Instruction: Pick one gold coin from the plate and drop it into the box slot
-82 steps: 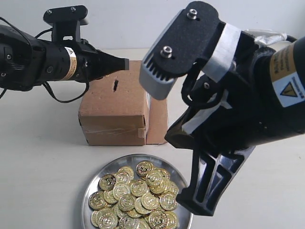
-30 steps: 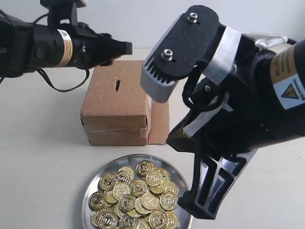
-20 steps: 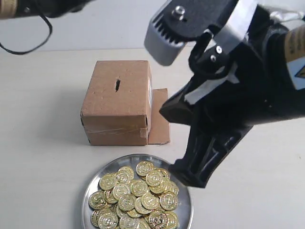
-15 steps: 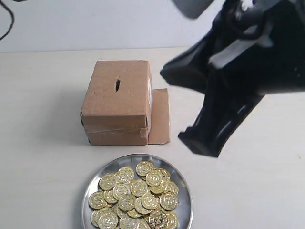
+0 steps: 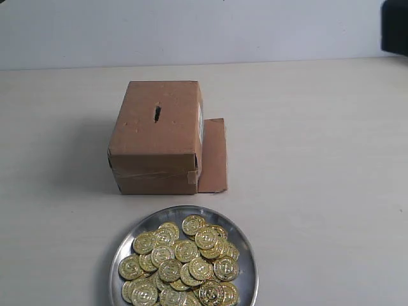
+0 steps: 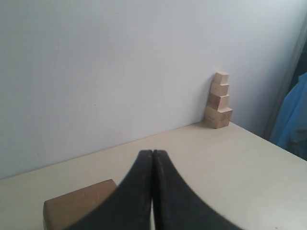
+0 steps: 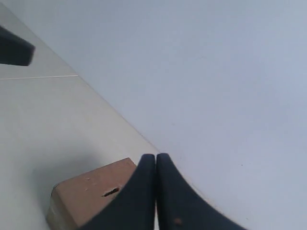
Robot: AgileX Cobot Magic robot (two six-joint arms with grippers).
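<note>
The brown cardboard box stands mid-table with its dark slot on top and a loose flap at its right side. In front of it the round silver plate holds a heap of gold coins. Neither gripper shows in the exterior view. In the left wrist view my left gripper is shut with nothing in it, raised over a corner of the box. In the right wrist view my right gripper is shut and empty, high above the box and its slot.
A stack of small wooden blocks stands against the white wall at the table's far edge. A blue cloth hangs beyond the table. A dark piece of the right arm shows at the upper right corner of the exterior view.
Both arms have lifted up and out of the exterior view: the left went off the top left, the right rose away from the plate. Box, plate and coins have not moved.
</note>
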